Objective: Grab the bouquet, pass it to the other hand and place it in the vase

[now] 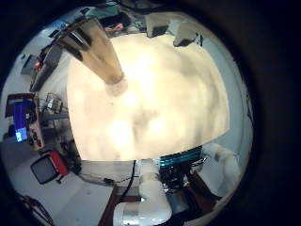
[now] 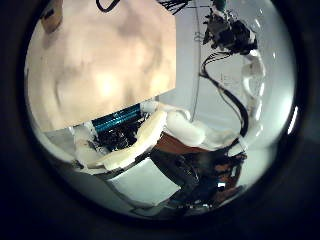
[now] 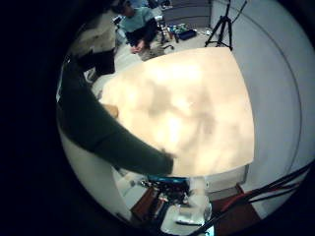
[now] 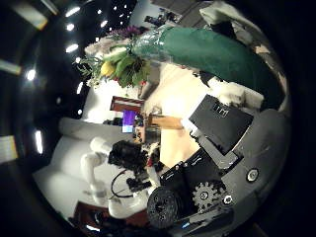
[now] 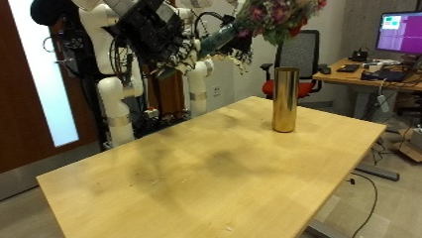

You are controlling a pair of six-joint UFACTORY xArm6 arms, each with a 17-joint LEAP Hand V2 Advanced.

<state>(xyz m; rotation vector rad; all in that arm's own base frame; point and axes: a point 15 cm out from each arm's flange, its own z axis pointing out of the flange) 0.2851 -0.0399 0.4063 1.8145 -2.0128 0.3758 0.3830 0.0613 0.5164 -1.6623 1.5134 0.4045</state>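
In the outside view the right hand (image 5: 215,42) is up above the far side of the wooden table (image 5: 198,169), its fingers closed round the green-wrapped stem of the bouquet (image 5: 274,15). The blooms lean away from the hand toward about 2 o'clock and sit almost at 12 o'clock over the gold vase (image 5: 283,99). The vase stands upright and empty near the table's far edge. The left hand (image 5: 156,38) hangs just beside the right, at its 3 o'clock; I cannot tell how its fingers are set.
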